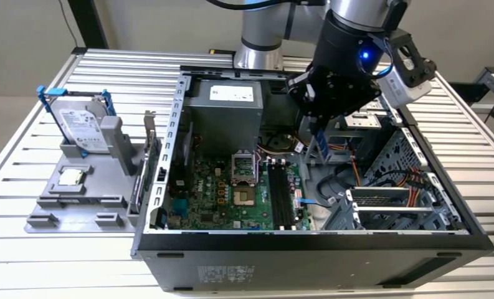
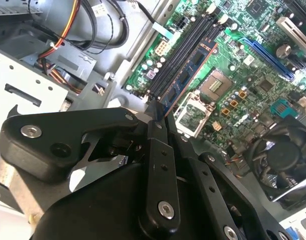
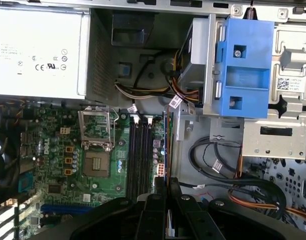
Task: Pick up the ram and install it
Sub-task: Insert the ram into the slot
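jaws closed on the ram [image 2: 185,75], gripper [image 1: 320,134] hanging inside the open computer case [image 1: 313,240]. ram held on edge above the motherboard [image 1: 222,193], just beside the black memory slots [image 3: 138,150], apart from them.

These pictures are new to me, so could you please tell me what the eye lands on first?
First comes the black claw, hanging inside the open computer case and shut on the ram, a thin bluish stick held edge-on above the motherboard's black slots. Next, in the exterior view, the silver hard drive in its blue frame stands on a grey fixture at that view's left, outside the case.
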Controlling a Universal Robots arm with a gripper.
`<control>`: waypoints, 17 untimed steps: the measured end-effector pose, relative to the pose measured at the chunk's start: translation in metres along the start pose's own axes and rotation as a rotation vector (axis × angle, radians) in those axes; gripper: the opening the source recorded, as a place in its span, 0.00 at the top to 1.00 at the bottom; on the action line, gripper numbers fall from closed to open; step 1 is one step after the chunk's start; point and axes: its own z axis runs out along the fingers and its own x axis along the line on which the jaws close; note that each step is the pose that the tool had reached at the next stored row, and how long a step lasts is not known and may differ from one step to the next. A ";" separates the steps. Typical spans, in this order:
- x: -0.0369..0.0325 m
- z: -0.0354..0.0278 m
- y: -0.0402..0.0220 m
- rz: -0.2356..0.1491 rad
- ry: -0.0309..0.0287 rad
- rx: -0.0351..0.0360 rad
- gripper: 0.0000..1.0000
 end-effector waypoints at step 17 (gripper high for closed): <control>0.0002 0.0049 -0.0001 0.000 0.0000 -0.0001 1.00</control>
